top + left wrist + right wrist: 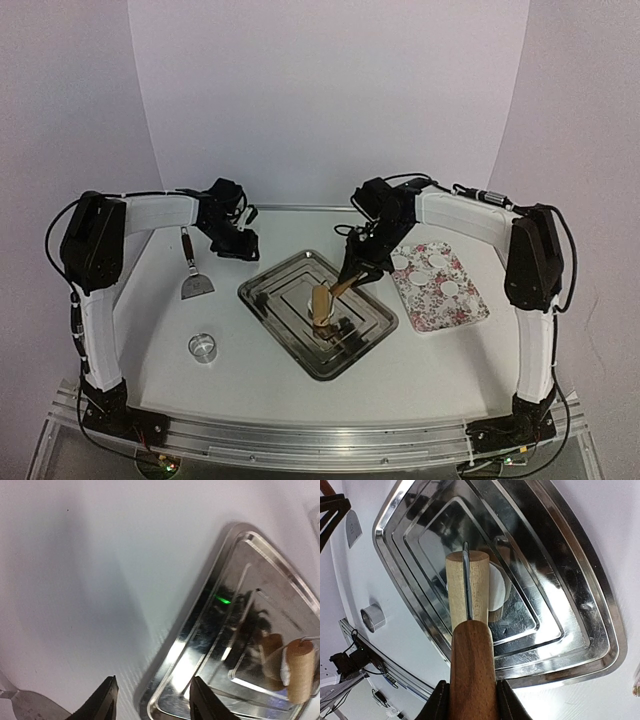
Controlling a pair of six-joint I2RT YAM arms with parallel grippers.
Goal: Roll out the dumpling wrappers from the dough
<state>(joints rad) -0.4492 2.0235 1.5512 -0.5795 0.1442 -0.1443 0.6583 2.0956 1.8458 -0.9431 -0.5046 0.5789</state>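
Right gripper (471, 696) pinches roller (468, 587) handle, roller straight ahead atop dough (498, 586) in tray (580, 605); left gripper (152, 700) spread, empty, farther off.

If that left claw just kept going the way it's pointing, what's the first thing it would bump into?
Most likely the steel tray: in the wrist view its near corner rim lies right ahead of the open left gripper. Depth is unclear, so it might meet the table first.
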